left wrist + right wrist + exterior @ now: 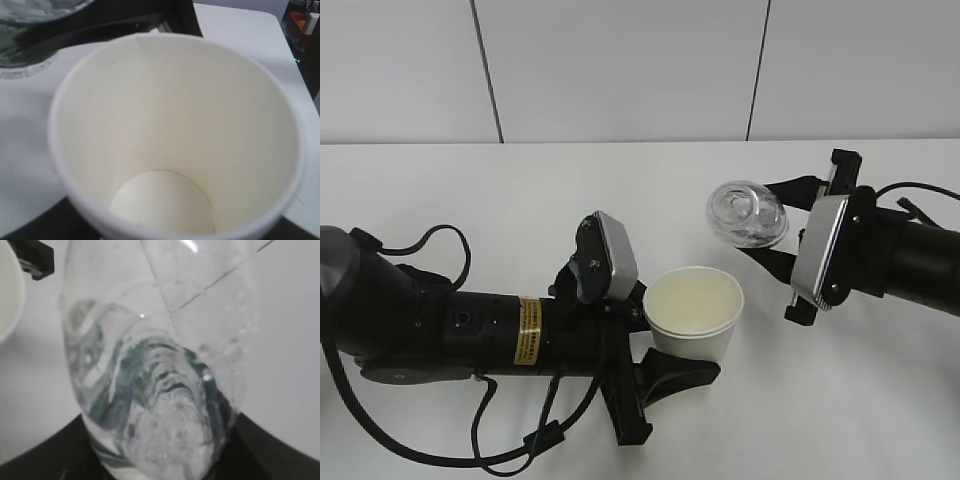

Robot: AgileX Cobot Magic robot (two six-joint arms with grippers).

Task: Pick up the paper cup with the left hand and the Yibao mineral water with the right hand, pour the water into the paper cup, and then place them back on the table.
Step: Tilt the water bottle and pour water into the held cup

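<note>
The left gripper (685,370) is clamped on the paper cup (695,312), holding it upright just above the white tabletop (520,200). In the left wrist view the cup's inside (165,125) looks dry, its round bottom bare. The right gripper (772,245) is clamped on the Yibao mineral water (748,213), held off the tabletop near the cup's rim but apart from it, up and to the right. In the right wrist view the clear bottle (160,365) fills the frame, green label showing through. Only grey wall panels (620,70) stand behind; nothing lies between bottle and cup.
</note>
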